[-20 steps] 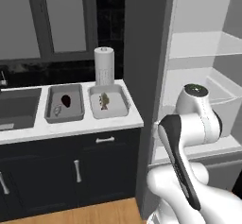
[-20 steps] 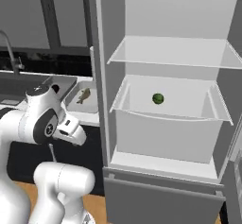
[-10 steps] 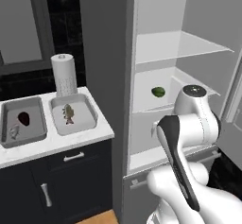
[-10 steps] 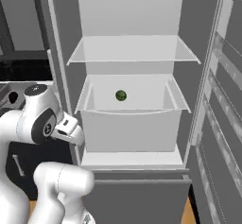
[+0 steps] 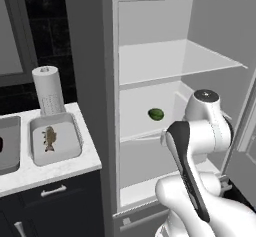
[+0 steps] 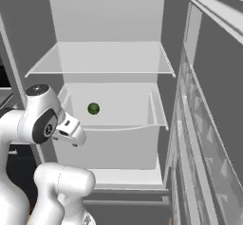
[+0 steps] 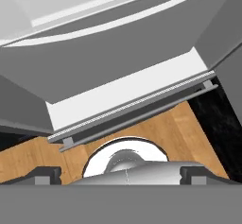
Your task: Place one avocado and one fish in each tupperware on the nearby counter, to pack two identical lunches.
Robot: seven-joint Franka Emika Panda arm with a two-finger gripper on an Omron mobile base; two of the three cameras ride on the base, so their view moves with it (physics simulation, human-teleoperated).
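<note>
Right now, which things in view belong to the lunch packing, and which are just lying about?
Job:
- green avocado in the open fridge bin
- olive-brown fish in the off-white tupperware
- grey tupperware, at the frame's left edge
- counter
- gripper, open

Lying about:
- paper towel roll
- fridge shelf

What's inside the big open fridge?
A round green avocado sits alone in the fridge's middle bin. The glass shelf above it looks bare. The robot's arm covers part of the lower fridge, so what's there can't be seen.
</note>
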